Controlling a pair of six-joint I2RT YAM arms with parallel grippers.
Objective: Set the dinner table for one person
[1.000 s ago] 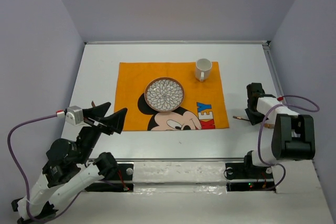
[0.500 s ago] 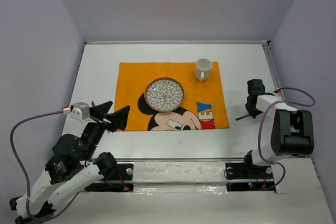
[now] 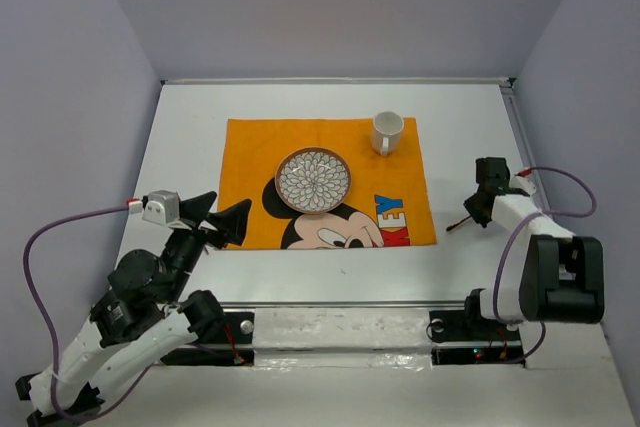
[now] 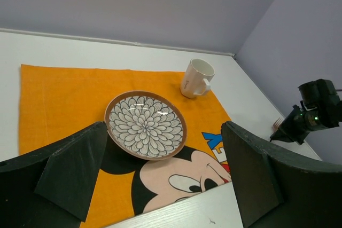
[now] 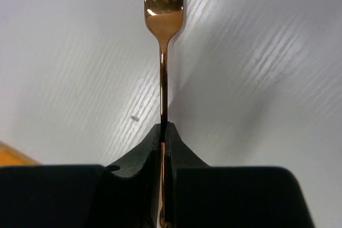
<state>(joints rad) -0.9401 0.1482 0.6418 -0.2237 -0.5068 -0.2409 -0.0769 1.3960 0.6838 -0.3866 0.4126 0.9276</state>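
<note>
The fork [image 5: 163, 22] has tines cropped and handle end hidden in the right end effector [image 5: 163, 130]

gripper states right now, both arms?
Left gripper: open, holding nothing.
Right gripper: closed on the fork handle.

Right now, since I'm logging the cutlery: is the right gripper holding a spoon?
No, the right gripper is shut on the handle of a copper-coloured fork, whose tines show plainly in the right wrist view.

White table [image 3: 190, 117], orange mat [image 3: 250, 147], petal-patterned plate [image 3: 313, 180]
</note>
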